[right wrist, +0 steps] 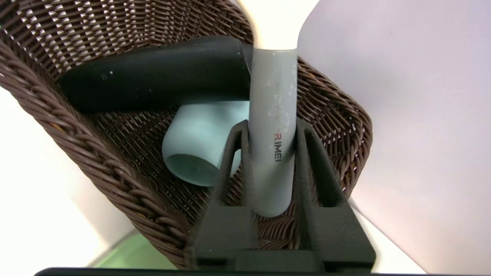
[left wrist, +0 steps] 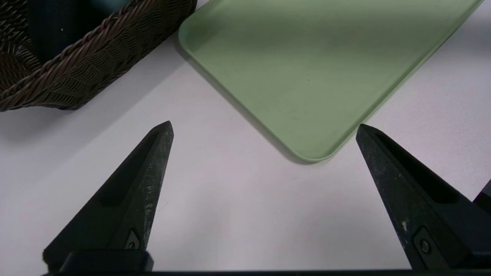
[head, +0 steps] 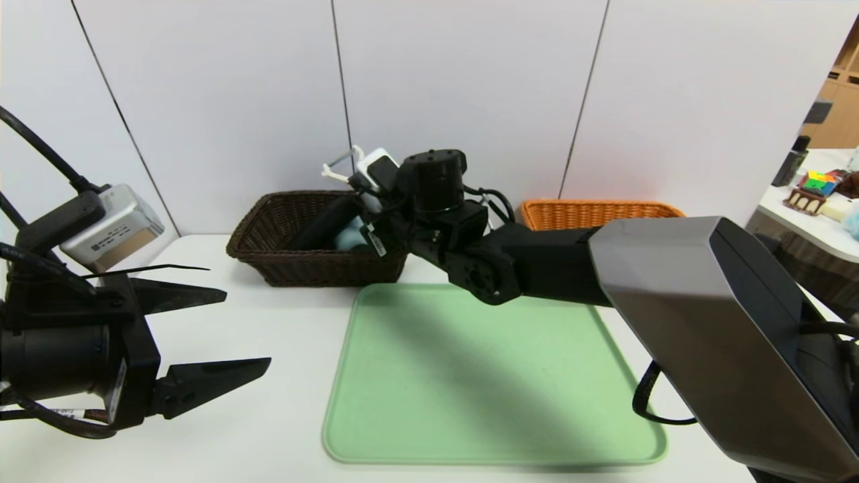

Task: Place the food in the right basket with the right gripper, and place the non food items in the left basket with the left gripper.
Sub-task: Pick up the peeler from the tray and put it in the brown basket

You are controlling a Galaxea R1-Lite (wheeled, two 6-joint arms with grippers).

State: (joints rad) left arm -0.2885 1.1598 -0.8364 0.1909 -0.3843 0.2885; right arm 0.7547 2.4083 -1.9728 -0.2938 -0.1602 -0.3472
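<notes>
My right gripper reaches over the left basket, a dark brown wicker one, and is shut on the grey handle of the white peeler. The peeler's Y-head sticks up above the basket's rear rim. Inside the basket lie the blue-grey cup on its side and the long black pouch. The right basket, orange wicker, stands at the back right, mostly behind my right arm. My left gripper hovers open and empty over the table at the front left. The food is out of view.
A bare green tray lies in the middle of the white table, its corner near my left gripper. White wall panels close the back. A side table with odd items stands at the far right.
</notes>
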